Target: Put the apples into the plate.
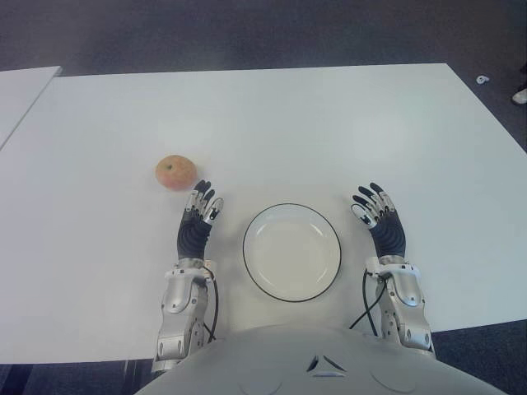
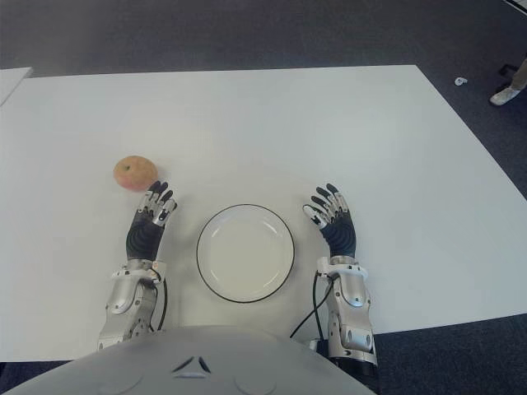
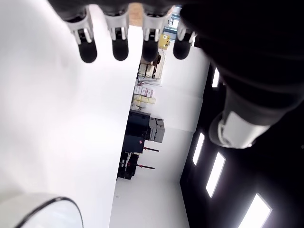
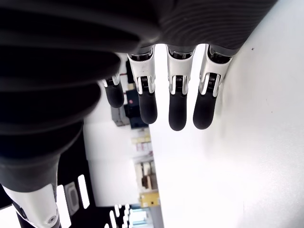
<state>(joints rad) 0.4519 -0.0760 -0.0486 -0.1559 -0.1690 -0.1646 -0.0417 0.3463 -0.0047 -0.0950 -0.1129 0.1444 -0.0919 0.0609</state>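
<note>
Apple (image 1: 175,172) on surface (image 1: 272,123) just ahead-left of open, empty left robot hand (image 1: 198,216), plate (image 1: 291,251) empty between hands, right robot hand (image 1: 378,212) open, idle right of plate; reach forward-left, wrap fingers fully, lift clear before crossing rim.

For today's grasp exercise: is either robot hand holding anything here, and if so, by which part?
Nothing is held. The left hand and right hand are open beside the plate; the apple lies free on the table.
</note>
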